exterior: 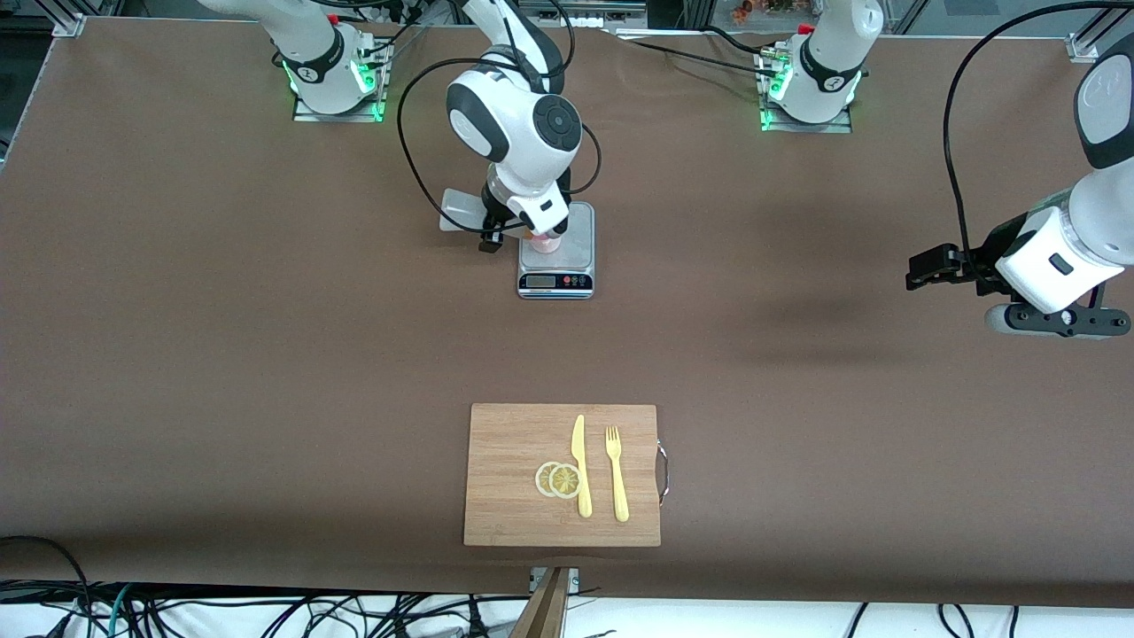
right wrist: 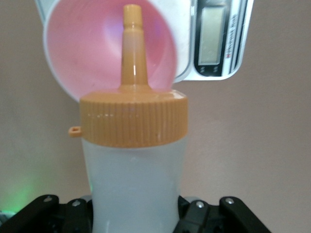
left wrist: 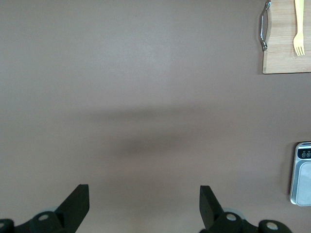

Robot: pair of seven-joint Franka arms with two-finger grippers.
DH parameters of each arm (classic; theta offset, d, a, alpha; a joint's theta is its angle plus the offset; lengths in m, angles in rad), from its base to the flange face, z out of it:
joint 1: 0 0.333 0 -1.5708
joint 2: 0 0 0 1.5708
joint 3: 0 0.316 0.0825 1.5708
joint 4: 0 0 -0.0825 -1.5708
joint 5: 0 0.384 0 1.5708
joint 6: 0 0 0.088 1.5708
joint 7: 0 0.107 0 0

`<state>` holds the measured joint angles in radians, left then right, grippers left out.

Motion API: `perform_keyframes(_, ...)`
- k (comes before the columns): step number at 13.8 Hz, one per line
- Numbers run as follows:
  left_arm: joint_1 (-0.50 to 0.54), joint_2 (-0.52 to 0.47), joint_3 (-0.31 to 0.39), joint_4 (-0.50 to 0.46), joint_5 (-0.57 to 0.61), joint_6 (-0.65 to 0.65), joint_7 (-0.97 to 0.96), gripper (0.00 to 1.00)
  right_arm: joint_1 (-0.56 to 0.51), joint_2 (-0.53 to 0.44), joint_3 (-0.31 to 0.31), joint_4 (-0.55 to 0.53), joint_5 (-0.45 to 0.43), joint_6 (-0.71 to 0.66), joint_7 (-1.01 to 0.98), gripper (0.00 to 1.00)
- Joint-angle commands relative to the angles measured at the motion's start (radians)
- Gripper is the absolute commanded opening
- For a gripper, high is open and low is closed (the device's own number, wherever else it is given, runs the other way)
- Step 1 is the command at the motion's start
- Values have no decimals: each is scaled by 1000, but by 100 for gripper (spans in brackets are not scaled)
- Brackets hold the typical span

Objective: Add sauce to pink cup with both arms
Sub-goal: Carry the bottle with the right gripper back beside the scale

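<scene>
My right gripper (right wrist: 133,213) is shut on the body of the sauce (right wrist: 133,184), a whitish squeeze bottle with an orange cap (right wrist: 133,119). The bottle is tipped so that its nozzle tip (right wrist: 131,14) points into the mouth of the pink cup (right wrist: 82,53). The pink cup (exterior: 546,245) stands on the grey scale (exterior: 556,266) and is mostly hidden under the right wrist in the front view, where the bottle shows only in part. My left gripper (exterior: 926,266) hangs open over bare table toward the left arm's end, and its fingers (left wrist: 77,204) hold nothing.
A wooden cutting board (exterior: 505,478) lies near the front camera with two lemon slices (exterior: 558,479), a yellow knife (exterior: 581,465) and a yellow fork (exterior: 616,474) on it. The left wrist view catches the board's handle (left wrist: 264,26) and a corner of the scale (left wrist: 303,174).
</scene>
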<state>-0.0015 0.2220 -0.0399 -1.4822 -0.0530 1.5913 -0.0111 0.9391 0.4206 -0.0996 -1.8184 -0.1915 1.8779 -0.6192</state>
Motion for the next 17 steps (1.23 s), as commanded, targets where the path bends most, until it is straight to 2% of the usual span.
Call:
perform_keyframes(1,5,13,3,31,-25,-19,20,100,-6,-65,-12,-67,15,39,-48,4)
perform_keyframes(7,5,13,3,31,-25,-19,20,100,-8,-144,-23,-87,92,69,-89,4)
perform_keyframes(9,3,13,3,31,-25,-20,20,100,-14,-154,-70,-90,133,73,-175,4)
perform_keyframes(12,3,13,3,33,-25,-20,20,100,-14,-204,-147,-154,268,151,-319,4)
perform_keyframes(14,3,13,3,31,-25,-20,20,100,-14,-230,-213,-200,427,191,-480,4)
perform_keyframes(17,3,13,3,31,-25,-20,20,100,-14,-230,-333,-209,627,178,-736,4)
